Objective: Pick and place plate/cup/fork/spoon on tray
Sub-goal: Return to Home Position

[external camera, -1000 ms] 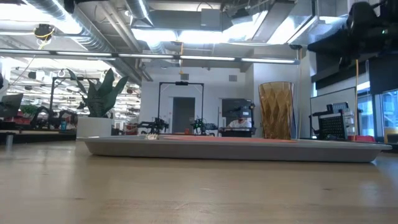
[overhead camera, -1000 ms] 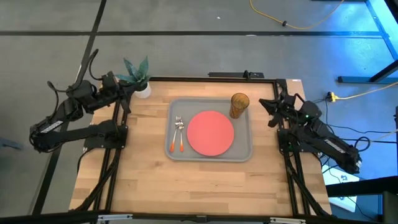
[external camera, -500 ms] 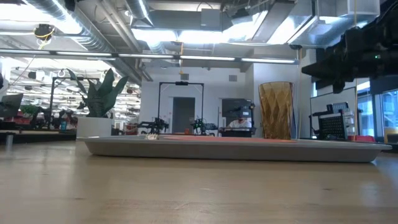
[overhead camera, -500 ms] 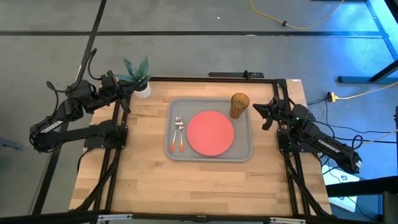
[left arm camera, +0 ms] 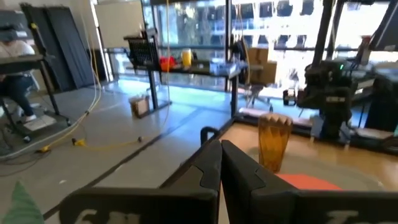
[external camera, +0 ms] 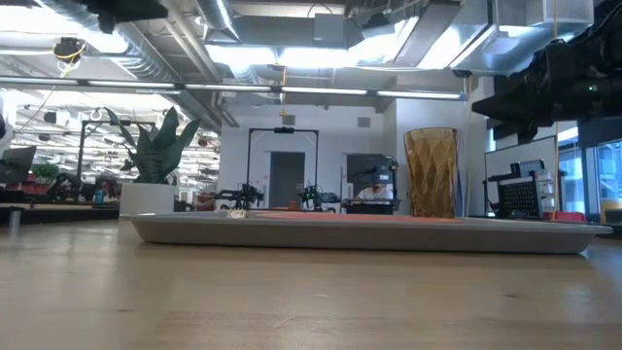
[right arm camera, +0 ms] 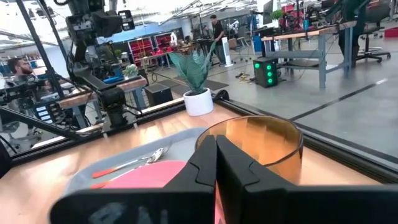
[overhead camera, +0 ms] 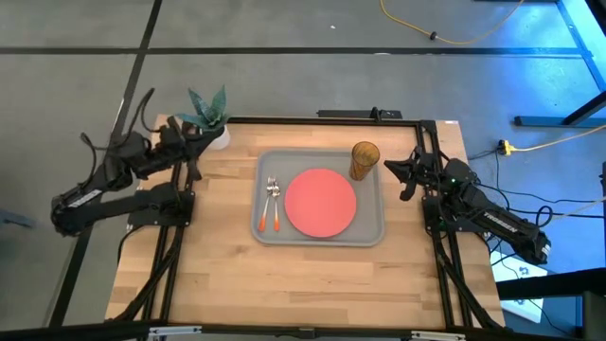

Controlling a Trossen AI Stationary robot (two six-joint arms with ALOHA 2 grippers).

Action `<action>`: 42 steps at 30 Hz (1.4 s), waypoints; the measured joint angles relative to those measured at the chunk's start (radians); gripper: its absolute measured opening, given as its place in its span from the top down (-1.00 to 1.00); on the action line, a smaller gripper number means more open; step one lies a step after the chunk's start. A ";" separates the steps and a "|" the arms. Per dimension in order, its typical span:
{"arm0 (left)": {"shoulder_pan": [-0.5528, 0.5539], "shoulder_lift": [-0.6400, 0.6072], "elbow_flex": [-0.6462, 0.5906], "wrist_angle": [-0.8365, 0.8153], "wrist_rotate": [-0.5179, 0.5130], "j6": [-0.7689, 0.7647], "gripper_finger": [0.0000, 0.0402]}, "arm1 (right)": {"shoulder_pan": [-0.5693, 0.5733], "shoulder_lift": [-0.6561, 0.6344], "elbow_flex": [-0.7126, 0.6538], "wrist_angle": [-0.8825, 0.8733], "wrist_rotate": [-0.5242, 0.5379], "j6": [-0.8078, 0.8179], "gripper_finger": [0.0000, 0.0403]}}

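Note:
The grey tray [overhead camera: 369,232] lies in the middle of the table. On it the pink plate [overhead camera: 320,202] lies flat and the amber cup [overhead camera: 365,159] stands upright in the far right corner. The fork and the spoon [overhead camera: 272,204], both orange-handled, lie side by side left of the plate. My right gripper [overhead camera: 390,170] is shut and empty, pointing level at the cup [right arm camera: 258,146] from the table's right. My left gripper [overhead camera: 192,152] hovers shut and empty over the far left corner, well away from the tray [left arm camera: 367,186].
A white pot with a green plant [overhead camera: 213,121] stands at the far left corner, close beside my left gripper. Bare wooden table top [overhead camera: 284,284] stretches from the tray to the near edge. Black frame rails [overhead camera: 175,246] run along both sides.
My right gripper has sunk and come a little toward the cup, then stopped. My left gripper has sunk slightly in the last half second. Both have stayed shut. Nothing on the tray has moved.

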 joint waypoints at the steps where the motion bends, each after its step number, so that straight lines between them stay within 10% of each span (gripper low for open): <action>1: 0.000 -0.031 -0.020 0.009 0.000 -0.005 1.00 | 0.000 0.000 0.000 0.000 0.000 0.000 0.98; 10: 0.000 -0.327 -0.265 0.148 -0.005 -0.024 1.00 | 0.000 0.000 0.000 -0.001 0.000 0.007 0.97; 23: 0.001 -0.323 -0.480 0.230 -0.024 -0.017 1.00 | 0.002 0.002 0.001 -0.008 -0.008 0.052 0.94; 29: 0.001 -0.324 -0.666 0.516 0.006 -0.022 1.00 | 0.002 0.002 0.001 -0.008 -0.008 0.053 0.94; 42: 0.002 -0.321 -0.668 0.452 0.026 -0.029 1.00 | 0.002 0.002 0.001 -0.009 -0.008 0.057 0.94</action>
